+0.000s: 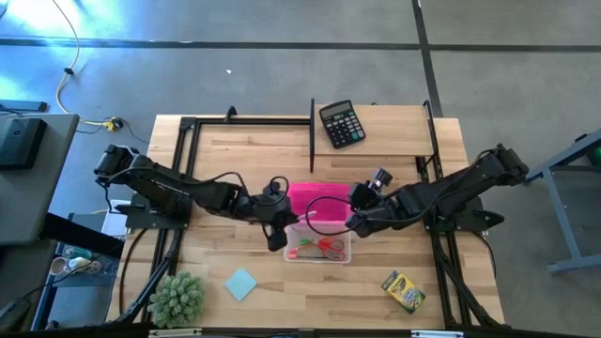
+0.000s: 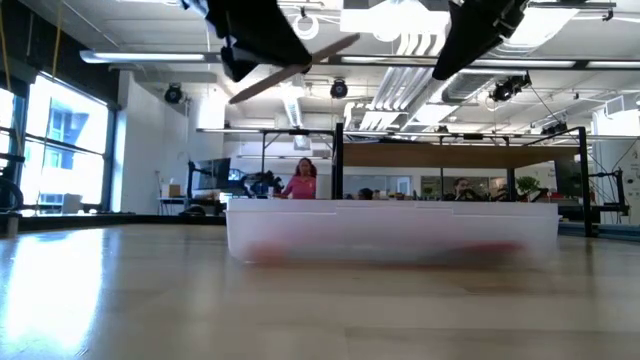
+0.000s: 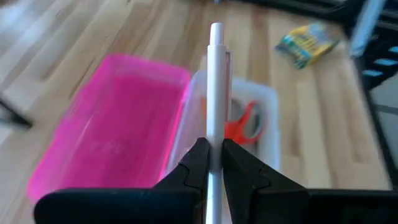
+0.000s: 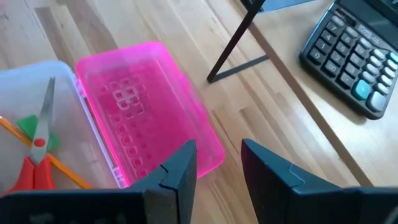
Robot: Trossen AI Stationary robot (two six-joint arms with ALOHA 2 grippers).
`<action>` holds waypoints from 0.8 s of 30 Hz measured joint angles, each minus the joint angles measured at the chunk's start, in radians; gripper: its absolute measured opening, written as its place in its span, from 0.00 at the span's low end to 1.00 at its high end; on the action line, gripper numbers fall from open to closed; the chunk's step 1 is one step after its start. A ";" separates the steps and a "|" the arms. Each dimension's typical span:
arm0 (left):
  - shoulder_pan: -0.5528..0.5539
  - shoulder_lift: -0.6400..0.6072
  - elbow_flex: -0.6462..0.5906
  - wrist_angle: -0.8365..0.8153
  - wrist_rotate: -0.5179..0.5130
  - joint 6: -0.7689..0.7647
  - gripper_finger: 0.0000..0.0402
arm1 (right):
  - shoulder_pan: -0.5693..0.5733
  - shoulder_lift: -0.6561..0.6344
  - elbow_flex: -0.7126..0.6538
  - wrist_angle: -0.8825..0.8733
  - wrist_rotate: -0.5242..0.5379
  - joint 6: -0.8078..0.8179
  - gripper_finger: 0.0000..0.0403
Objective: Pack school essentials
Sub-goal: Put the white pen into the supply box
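While the fuzzy green plant [image 1: 177, 298] sits at the table's near left corner, the light blue square notepad [image 1: 241, 284] lies just to its right, well apart from both arms. The left gripper [image 1: 274, 237] hangs above the left edge of the clear box [image 1: 319, 246], its fingers [image 3: 198, 163] pinched on a pale stick-like pen [image 3: 215, 93] that points out over the box; in the low view the stick [image 2: 295, 68] slants in the air above the box [image 2: 392, 232]. Inside the clear box lie red-handled scissors [image 1: 329, 246], an orange pencil [image 4: 59, 165] and a green eraser [image 4: 29, 126]. The pink lid [image 1: 317, 200] lies open, joined to the box's far side. The right gripper [image 1: 355, 223] hovers at the box's right far corner, over the lid's edge, its fingers [image 4: 180, 168] apart with nothing between them. Farther right, the yellow-green crayon box [image 1: 403, 290] lies flat near the table's near right corner. The black calculator [image 1: 341, 124] rests at the far edge of the table [image 1: 235, 160].
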 joint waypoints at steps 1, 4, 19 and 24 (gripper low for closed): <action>0.000 0.002 0.004 0.013 0.009 0.016 0.06 | 0.000 0.000 0.000 0.000 0.002 -0.001 0.29; 0.001 0.020 0.014 0.069 0.033 0.056 0.06 | -0.001 0.002 0.000 -0.002 0.000 -0.003 0.29; 0.002 0.297 0.170 0.083 0.102 0.322 0.06 | -0.002 0.005 0.000 -0.005 -0.010 -0.003 0.29; 0.002 0.333 0.172 0.119 0.104 0.370 0.06 | -0.002 0.005 0.000 -0.005 -0.015 -0.003 0.29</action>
